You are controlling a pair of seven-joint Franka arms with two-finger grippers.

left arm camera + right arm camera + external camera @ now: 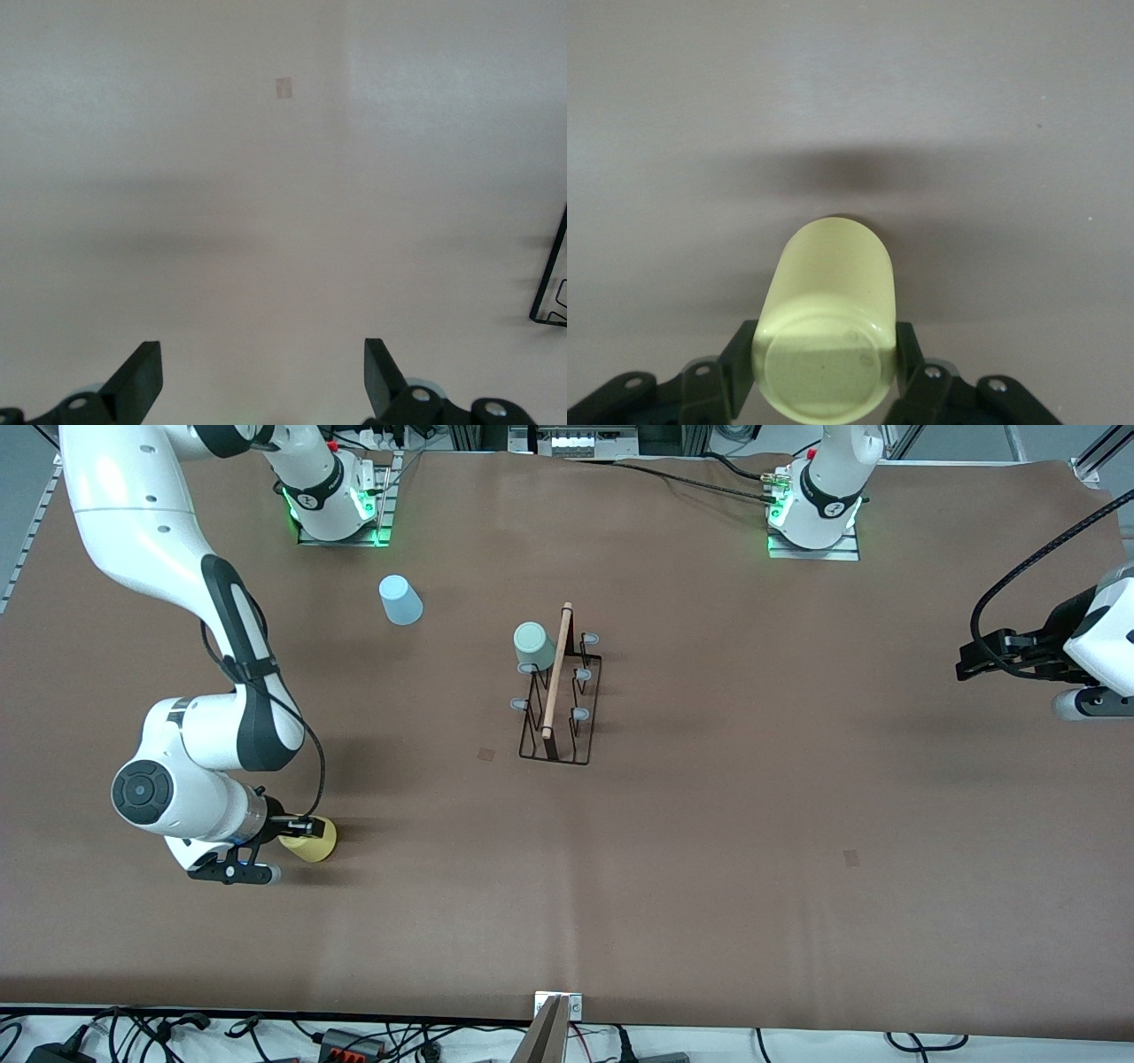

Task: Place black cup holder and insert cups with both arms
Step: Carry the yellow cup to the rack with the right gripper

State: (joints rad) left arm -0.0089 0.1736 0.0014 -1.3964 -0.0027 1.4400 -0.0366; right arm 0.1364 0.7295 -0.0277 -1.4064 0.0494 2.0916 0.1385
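Yellow cup (pixel 317 841) is sitting pinched between the right gripper's (pixel 299 829) fingers (pixel 911 352) nearest the front camera, the black cup holder (pixel 560 691) is standing mid-table carrying the mint cup (pixel 534 646), the blue cup (pixel 400 600) is resting farther off, and the left gripper (pixel 970 662) is waiting wide open, holding nothing.

Left gripper (pixel 257 385) fingers (pixel 140 379) spread wide over bare table (pixel 221 221). Small tan patch (pixel 283 88) on surface. Corner of black cup holder (pixel 551 282) at frame edge, well apart from gripper.
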